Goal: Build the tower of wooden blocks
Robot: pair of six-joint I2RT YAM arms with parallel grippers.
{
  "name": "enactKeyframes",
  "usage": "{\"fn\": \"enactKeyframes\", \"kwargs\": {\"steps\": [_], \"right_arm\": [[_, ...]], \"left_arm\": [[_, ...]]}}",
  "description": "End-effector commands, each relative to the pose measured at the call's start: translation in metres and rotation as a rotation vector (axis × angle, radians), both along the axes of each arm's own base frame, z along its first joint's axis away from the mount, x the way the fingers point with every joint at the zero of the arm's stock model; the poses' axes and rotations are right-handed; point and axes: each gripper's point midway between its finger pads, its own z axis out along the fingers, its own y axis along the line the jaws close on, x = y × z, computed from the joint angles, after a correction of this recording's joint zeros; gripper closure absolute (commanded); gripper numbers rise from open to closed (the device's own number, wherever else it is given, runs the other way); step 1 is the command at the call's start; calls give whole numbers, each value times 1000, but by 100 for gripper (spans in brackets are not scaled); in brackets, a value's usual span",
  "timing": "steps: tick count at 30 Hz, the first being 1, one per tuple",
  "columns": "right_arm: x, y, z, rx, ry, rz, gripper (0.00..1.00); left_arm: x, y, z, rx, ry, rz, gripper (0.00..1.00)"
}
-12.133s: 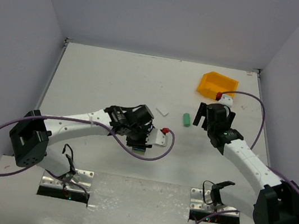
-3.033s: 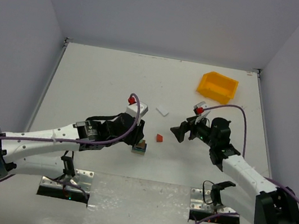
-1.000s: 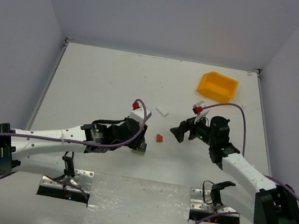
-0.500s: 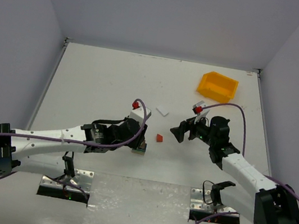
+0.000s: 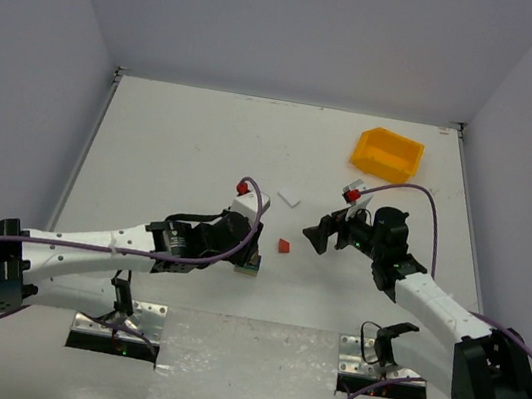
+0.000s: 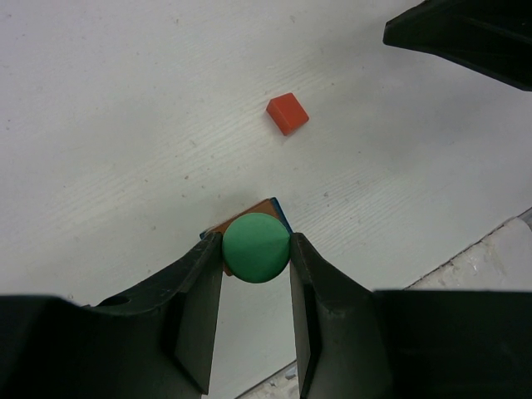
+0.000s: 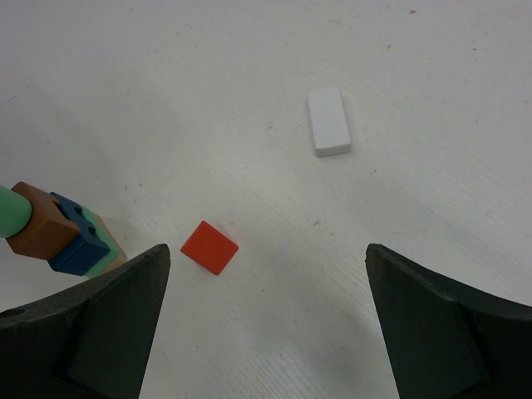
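The left claw (image 6: 255,242) grips a green wooden cylinder (image 6: 256,252) set on the brown top of the small wood block tower (image 7: 62,234), near centre. A red square block (image 7: 209,247) lies just right of it. The right claw (image 5: 324,236) hangs spread wide over the surface (image 5: 183,146).

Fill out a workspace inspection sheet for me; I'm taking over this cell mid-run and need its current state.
Surface: white table, no spills seen.
Job's things: wood block tower, green cylinder atop brown block atop blue block; red block loose beside it.
Clutter: white block; yellow bin at far right.
Grippers: left gripper clamps the cylinder; right gripper open, holding nothing.
Cables: purple cables loop over both arms.
Surroundings: plain walls; nothing else seen.
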Motion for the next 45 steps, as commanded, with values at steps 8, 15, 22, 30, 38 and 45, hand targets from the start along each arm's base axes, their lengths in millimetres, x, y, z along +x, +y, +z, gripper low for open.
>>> {"fn": "enactKeyframes", "kwargs": {"steps": [8,15,22,30,38,45], "right_arm": [[13,5,24,15,-62,7,1],[14,5,26,16,-71,7,1],[14,5,25,13,-67,3,1],[13,5,24,13,-67,7,1],[12,6,25,15,-67,12,1],[13,6,25,14,-66,13,1]], "left_arm": [[3,-10,10,-39,-35,-9,81],[-1,-10,12,-48,-38,-26,78],[-2,-10,11,-39,-42,-30,70],[-3,-10,10,-31,-43,-31,67],[-1,-5,15,-36,-63,-2,66],[1,-3,20,-51,-74,16,66]]}}
